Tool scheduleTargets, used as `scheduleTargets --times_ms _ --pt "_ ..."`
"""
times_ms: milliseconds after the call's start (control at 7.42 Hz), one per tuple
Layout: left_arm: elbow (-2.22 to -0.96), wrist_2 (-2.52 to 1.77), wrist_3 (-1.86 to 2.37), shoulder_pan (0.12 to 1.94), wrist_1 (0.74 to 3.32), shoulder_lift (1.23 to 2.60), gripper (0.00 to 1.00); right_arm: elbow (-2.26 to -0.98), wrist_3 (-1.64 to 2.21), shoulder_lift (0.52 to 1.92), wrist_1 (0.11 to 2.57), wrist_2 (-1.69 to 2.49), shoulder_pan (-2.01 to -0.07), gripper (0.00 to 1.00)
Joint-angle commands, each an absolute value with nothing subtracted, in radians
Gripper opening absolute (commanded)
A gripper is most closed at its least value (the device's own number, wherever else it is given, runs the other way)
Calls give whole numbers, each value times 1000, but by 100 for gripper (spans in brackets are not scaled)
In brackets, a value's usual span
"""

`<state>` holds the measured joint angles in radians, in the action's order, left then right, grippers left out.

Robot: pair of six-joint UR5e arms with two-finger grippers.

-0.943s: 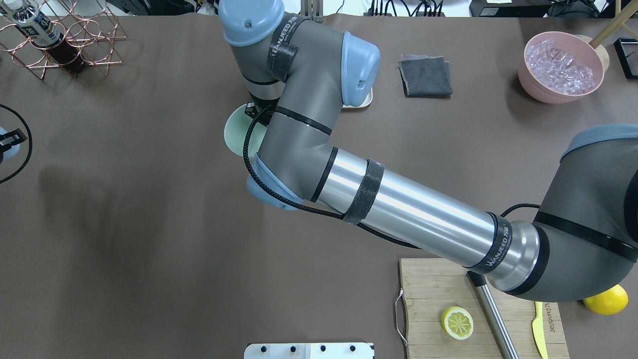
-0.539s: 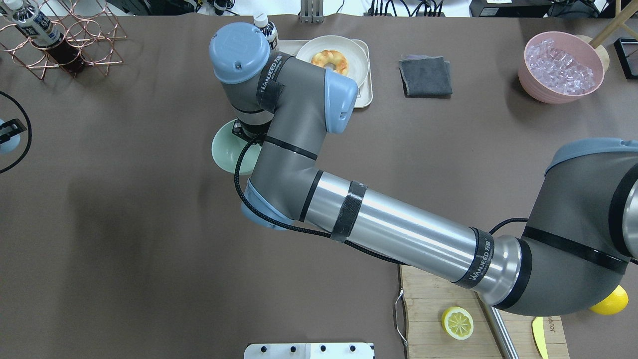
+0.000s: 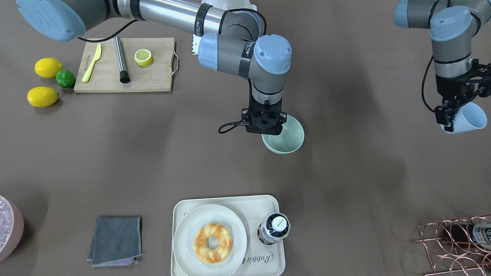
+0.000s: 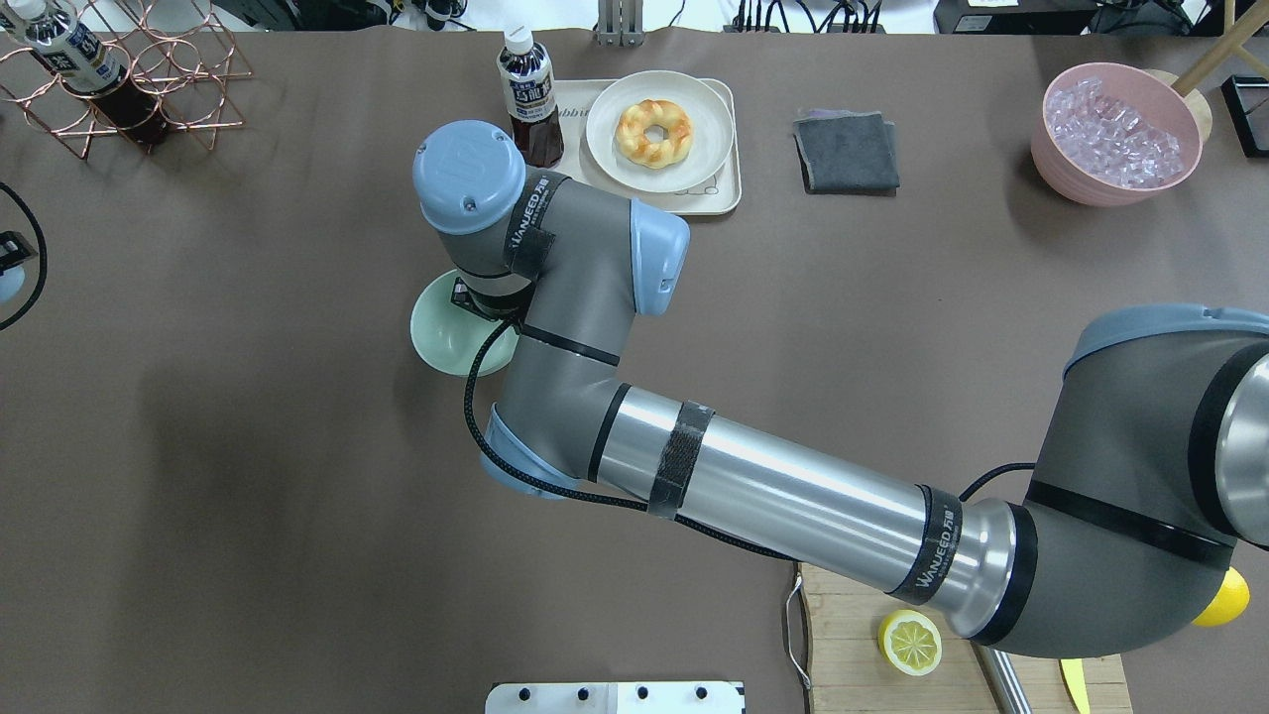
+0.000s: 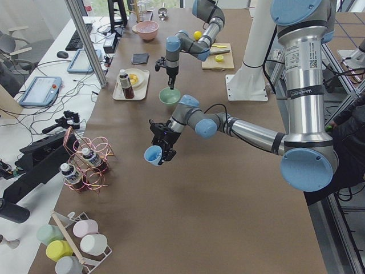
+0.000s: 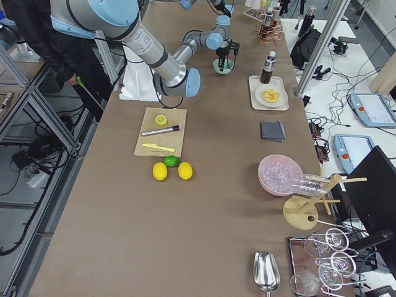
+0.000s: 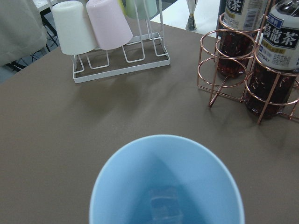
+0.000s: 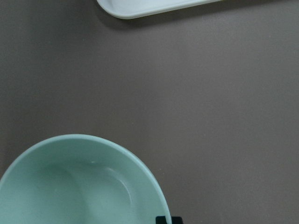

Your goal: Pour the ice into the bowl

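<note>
The pale mint-green bowl is near the table's middle, also in the overhead view and the right wrist view. It looks empty. My right gripper is shut on its rim; the wrist hides the gripper from overhead. My left gripper is shut on a light blue cup, tilted on its side above the table, well apart from the bowl. The left wrist view shows one clear ice cube inside the cup.
A large pink tub of ice stands far right. A tray holds a doughnut plate and a bottle. There are also a grey cloth, a cutting board, lemons and a copper bottle rack.
My right arm has drawn back toward the robot and to the left with the bowl in its grip, uncovering the doughnut tray and the bottle. The left gripper has risen a little.
</note>
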<state>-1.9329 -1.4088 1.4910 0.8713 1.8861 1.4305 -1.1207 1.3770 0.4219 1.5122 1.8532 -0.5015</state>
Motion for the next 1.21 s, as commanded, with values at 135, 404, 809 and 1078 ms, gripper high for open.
scheduleTargets --times_ms 135,404,809,1078 --pt "-1939 -1442 1546 879 1836 1433 53 -1115 1376 445 1486 1804 -470 0" --pt "-1957 -1450 1571 874 1795 1460 53 -1127 1359 463 1463 1789 -486 48" --pt "-1956 -1451 1572 874 1651 1592 53 -1182 1300 459 1500 1909 -607 98" --pt "-1957 -1454 1591 868 1629 1641 53 -1297 1052 494 1659 2069 -804 98"
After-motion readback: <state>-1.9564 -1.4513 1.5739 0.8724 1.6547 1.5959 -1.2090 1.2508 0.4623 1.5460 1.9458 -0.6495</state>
